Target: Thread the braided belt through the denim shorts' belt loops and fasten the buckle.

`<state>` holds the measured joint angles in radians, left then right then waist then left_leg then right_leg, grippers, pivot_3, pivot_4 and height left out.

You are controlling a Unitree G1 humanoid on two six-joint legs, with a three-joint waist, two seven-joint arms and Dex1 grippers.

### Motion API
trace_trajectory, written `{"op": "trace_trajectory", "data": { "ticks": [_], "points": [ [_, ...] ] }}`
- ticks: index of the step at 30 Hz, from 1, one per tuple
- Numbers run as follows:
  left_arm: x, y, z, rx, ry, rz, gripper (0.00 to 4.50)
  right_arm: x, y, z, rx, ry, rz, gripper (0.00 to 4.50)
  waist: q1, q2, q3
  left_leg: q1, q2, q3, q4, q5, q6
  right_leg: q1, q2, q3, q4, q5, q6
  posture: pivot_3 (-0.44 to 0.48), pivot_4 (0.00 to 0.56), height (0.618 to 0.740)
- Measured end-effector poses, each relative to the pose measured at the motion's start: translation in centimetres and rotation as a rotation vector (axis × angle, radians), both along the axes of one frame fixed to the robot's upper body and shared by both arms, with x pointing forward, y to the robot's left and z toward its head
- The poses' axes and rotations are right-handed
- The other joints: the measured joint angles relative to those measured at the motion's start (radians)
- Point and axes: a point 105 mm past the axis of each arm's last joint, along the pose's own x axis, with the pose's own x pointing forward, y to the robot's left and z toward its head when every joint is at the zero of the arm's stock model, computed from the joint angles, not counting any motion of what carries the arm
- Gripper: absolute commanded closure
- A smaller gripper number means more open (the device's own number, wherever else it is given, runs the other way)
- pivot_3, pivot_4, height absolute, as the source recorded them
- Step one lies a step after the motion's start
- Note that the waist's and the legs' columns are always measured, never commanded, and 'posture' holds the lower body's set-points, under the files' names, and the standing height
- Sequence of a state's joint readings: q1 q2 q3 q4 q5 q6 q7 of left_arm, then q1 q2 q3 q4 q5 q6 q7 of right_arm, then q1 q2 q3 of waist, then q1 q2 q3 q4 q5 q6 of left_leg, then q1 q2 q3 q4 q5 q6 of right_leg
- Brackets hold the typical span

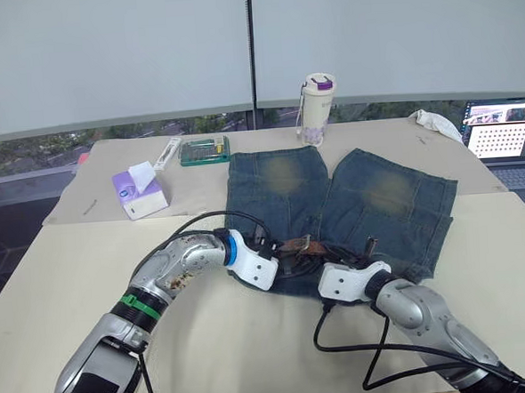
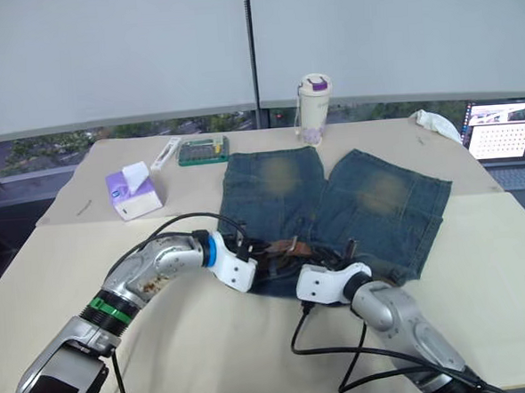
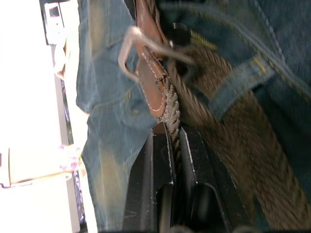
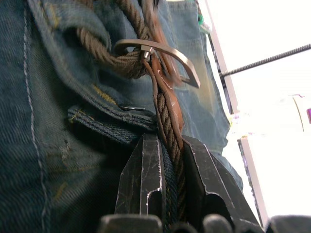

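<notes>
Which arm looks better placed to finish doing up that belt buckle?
Probably the right. Its tool is clamped on the braided belt just below the buckle, which stands open ahead of it. The left tool also pinches the belt, by the stitched leather end, so it could hold steady.

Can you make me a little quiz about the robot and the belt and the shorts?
1. True or false: both grippers are pinching the braided belt.
2. What stands on the table just beyond the denim shorts?
A. a pale bottle with a purple lid
B. a red bucket
C. a green ball
3. Fill in: the box with a white tissue sticking out is coloured ____.

Key
1. True. The left gripper and the right gripper each have their fingers closed on the belt, close to the buckle.
2. A, the bottle.
3. Purple: the tissue box sits on the robot's left side of the table.
</notes>
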<state>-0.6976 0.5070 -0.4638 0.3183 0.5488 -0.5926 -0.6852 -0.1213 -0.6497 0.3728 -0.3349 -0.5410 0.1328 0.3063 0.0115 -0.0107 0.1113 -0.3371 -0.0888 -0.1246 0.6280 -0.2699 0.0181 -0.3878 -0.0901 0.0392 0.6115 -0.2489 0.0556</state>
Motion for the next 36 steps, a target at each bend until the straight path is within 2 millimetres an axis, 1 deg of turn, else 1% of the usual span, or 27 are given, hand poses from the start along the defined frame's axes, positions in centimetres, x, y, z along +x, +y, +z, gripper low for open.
{"op": "trace_trajectory", "data": {
  "ticks": [4, 7, 9, 12, 14, 17, 19, 21, 24, 26, 28, 30, 33, 36],
  "points": [
    [0.0, -1.4, 0.0, -0.040, 0.017, -0.013, 4.50, 0.0, 0.2, -0.3, -0.001, 0.010, 0.012, 4.35, -0.001, 0.000, 0.000, 0.000, 0.000, 0.000, 0.000, 0.000, 0.000, 0.000, 0.000, 0.000, 0.000, 0.000, 0.000, 0.000, 0.150, 0.740],
    [0.3, -2.3, 0.0, -0.081, 0.044, 0.003, 4.50, 0.2, 0.0, -0.2, 0.022, 0.015, -0.008, 4.35, -0.001, 0.000, 0.000, 0.000, 0.000, 0.000, 0.000, 0.000, 0.000, 0.000, 0.000, 0.000, 0.001, 0.000, 0.000, 0.000, 0.150, 0.740],
    [0.5, -3.1, 0.0, -0.152, 0.089, 0.044, 4.50, 0.2, -0.5, -0.3, 0.061, 0.029, -0.040, 4.35, 0.001, 0.000, 0.000, 0.000, 0.000, 0.000, 0.001, 0.000, 0.000, 0.000, 0.000, 0.000, 0.001, 0.000, 0.000, 0.000, 0.150, 0.740],
    [0.5, -3.8, -0.7, -0.233, 0.162, 0.102, 4.50, 0.2, -1.1, -0.7, 0.109, 0.063, -0.085, 4.35, 0.002, 0.000, 0.000, 0.000, -0.001, 0.000, 0.003, 0.000, 0.000, 0.001, 0.000, 0.000, 0.001, 0.000, 0.000, 0.000, 0.150, 0.740],
    [0.2, -3.9, -1.2, -0.259, 0.204, 0.122, 4.50, -0.1, -1.0, -1.0, 0.149, 0.096, -0.089, 4.35, 0.000, 0.000, 0.000, 0.000, 0.000, 0.000, 0.003, 0.000, 0.000, 0.000, 0.000, 0.000, 0.002, 0.000, 0.000, 0.000, 0.150, 0.740],
    [-0.2, -4.2, -1.3, -0.298, 0.236, 0.141, 4.50, -0.6, -1.0, -1.1, 0.252, 0.160, -0.111, 4.35, 0.000, 0.001, -0.001, 0.000, 0.000, 0.000, 0.002, 0.000, 0.000, 0.000, 0.000, 0.000, 0.002, 0.000, 0.000, 0.000, 0.150, 0.740],
    [-0.4, -4.2, -1.5, -0.317, 0.258, 0.154, 4.50, -0.9, -1.0, -1.3, 0.355, 0.229, -0.146, 3.30, 0.000, 0.001, -0.001, 0.000, 0.000, 0.000, 0.002, 0.000, 0.001, 0.000, 0.000, 0.001, 0.002, 0.000, 0.000, 0.000, 0.150, 0.740],
    [-0.5, -4.1, -2.0, -0.317, 0.281, 0.170, 4.50, -1.2, -0.6, -1.0, 0.429, 0.276, -0.145, 2.71, 0.000, 0.002, -0.001, 0.000, 0.000, 0.000, 0.002, 0.000, 0.001, 0.000, 0.000, 0.001, 0.002, 0.000, 0.000, 0.000, 0.150, 0.740],
    [-0.4, -4.0, -2.1, -0.319, 0.292, 0.184, 4.50, -2.1, 0.8, 0.5, 0.523, 0.320, -0.069, 1.61, 0.002, 0.002, -0.001, 0.000, 0.000, -0.001, 0.002, -0.001, 0.001, 0.001, 0.000, 0.000, 0.001, 0.000, 0.000, 0.000, 0.150, 0.740],
    [-0.4, -4.1, -2.1, -0.322, 0.292, 0.184, 4.50, -2.4, 1.1, 1.0, 0.602, 0.367, -0.051, 0.97, 0.002, 0.002, -0.001, 0.000, 0.000, 0.000, 0.002, -0.001, 0.001, 0.001, 0.000, 0.000, 0.001, 0.000, 0.000, 0.000, 0.150, 0.740],
    [-0.4, -4.1, -2.1, -0.324, 0.293, 0.184, 4.50, -2.5, 0.3, 1.8, 0.680, 0.397, -0.065, 0.97, 0.003, 0.002, -0.001, 0.000, -0.001, -0.001, 0.003, -0.001, 0.002, 0.001, -0.001, 0.000, 0.001, 0.000, 0.000, 0.000, 0.150, 0.740],
    [-0.4, -4.1, -2.1, -0.326, 0.292, 0.185, 4.50, -2.2, -1.2, 2.8, 0.716, 0.400, -0.091, 0.97, 0.003, 0.002, -0.001, 0.000, -0.001, 0.000, 0.003, -0.001, 0.002, 0.001, -0.001, 0.001, 0.001, 0.000, 0.000, 0.000, 0.150, 0.740],
    [-0.5, -4.0, -2.2, -0.333, 0.294, 0.190, 4.50, -1.7, -3.0, 4.3, 0.701, 0.370, -0.107, 0.97, 0.002, 0.002, -0.001, 0.001, 0.000, 0.000, 0.002, -0.001, 0.002, 0.001, 0.000, 0.000, 0.002, 0.000, 0.000, 0.000, 0.150, 0.740],
    [-0.5, -4.0, -2.3, -0.340, 0.297, 0.191, 4.50, -1.2, -3.4, 5.3, 0.669, 0.334, -0.103, 0.97, 0.001, 0.003, -0.002, 0.000, 0.000, 0.000, 0.002, -0.001, 0.002, 0.001, 0.000, 0.000, 0.002, 0.000, 0.000, 0.000, 0.150, 0.740]
  ]
}}
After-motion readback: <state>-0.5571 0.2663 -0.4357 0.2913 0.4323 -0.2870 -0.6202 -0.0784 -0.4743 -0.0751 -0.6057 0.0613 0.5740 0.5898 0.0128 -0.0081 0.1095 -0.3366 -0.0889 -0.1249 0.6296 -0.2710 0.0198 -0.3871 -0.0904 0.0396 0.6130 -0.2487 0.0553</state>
